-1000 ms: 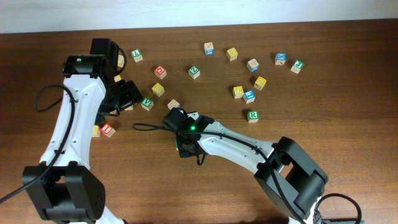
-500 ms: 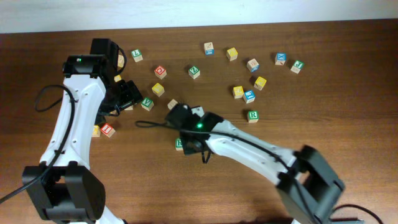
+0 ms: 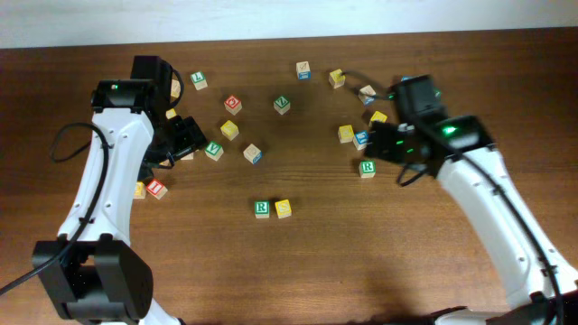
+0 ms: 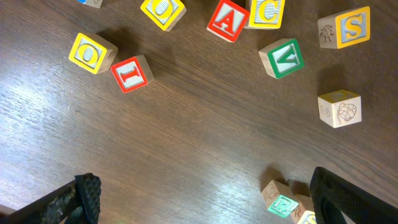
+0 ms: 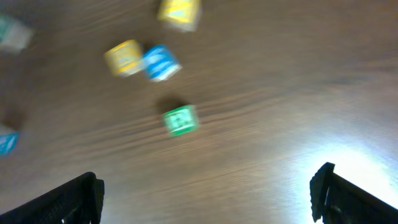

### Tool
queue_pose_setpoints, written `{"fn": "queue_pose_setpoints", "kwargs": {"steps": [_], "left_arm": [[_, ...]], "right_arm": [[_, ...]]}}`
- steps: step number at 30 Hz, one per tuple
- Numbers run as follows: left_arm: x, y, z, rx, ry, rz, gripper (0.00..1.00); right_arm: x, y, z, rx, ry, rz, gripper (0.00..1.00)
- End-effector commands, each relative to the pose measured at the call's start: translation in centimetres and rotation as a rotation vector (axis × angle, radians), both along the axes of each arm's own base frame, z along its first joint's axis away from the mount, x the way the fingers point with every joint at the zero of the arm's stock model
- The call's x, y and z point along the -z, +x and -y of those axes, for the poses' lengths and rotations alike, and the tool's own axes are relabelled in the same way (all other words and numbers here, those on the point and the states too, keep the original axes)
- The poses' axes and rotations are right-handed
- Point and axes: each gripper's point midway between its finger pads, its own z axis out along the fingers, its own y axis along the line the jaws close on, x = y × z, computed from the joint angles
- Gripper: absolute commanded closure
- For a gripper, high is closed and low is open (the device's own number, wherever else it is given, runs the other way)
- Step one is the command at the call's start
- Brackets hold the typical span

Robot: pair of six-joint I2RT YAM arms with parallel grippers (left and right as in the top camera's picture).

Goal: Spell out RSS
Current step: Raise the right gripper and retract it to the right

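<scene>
A green R cube (image 3: 262, 208) stands on the table's front middle, and a yellow-faced cube (image 3: 283, 208) stands against its right side; its letter is too small to read. The same R cube (image 4: 280, 200) shows low in the left wrist view. A yellow S cube (image 4: 345, 28) lies beside a green V cube (image 4: 282, 58); overhead that S cube (image 3: 229, 130) sits right of my left gripper (image 3: 190, 143). My left gripper (image 4: 211, 205) is open over bare wood. My right gripper (image 3: 390, 144) is open too, hovering near a second green R cube (image 3: 367, 168). The right wrist view is blurred; right gripper (image 5: 205, 199) holds nothing.
Loose letter cubes are scattered across the back of the table: yellow O (image 4: 92, 52), red I (image 4: 132, 73), red A (image 4: 227, 18), yellow C (image 4: 267, 11), a plain-faced cube (image 4: 339, 109). A yellow cube (image 5: 124, 57) and a blue cube (image 5: 160, 62) sit ahead of my right gripper.
My right gripper let go of the yellow cube beside the green R, opened wide, and its arm swung to the back right. The left arm has not moved.
</scene>
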Motion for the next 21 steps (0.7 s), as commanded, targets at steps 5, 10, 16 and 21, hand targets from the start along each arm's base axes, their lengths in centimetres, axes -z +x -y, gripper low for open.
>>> {"fn": "queue_pose_setpoints", "kwargs": {"steps": [5, 10, 16, 21], "left_arm": [[-0.3, 0.2, -0.4, -0.002, 0.014, 0.01, 0.01], [-0.3, 0.2, -0.4, -0.002, 0.014, 0.01, 0.01], [-0.3, 0.2, -0.4, -0.002, 0.014, 0.009, 0.01], [-0.3, 0.2, 0.3, 0.003, -0.027, 0.008, 0.01]], "right_arm": [[0.0, -3.0, 15.0, 0.44, -0.053, -0.072, 0.02], [0.0, -3.8, 17.1, 0.509, -0.05, -0.074, 0.02], [0.0, -3.8, 17.1, 0.509, -0.05, -0.074, 0.02], [0.0, -3.8, 17.1, 0.509, -0.05, -0.074, 0.02]]}}
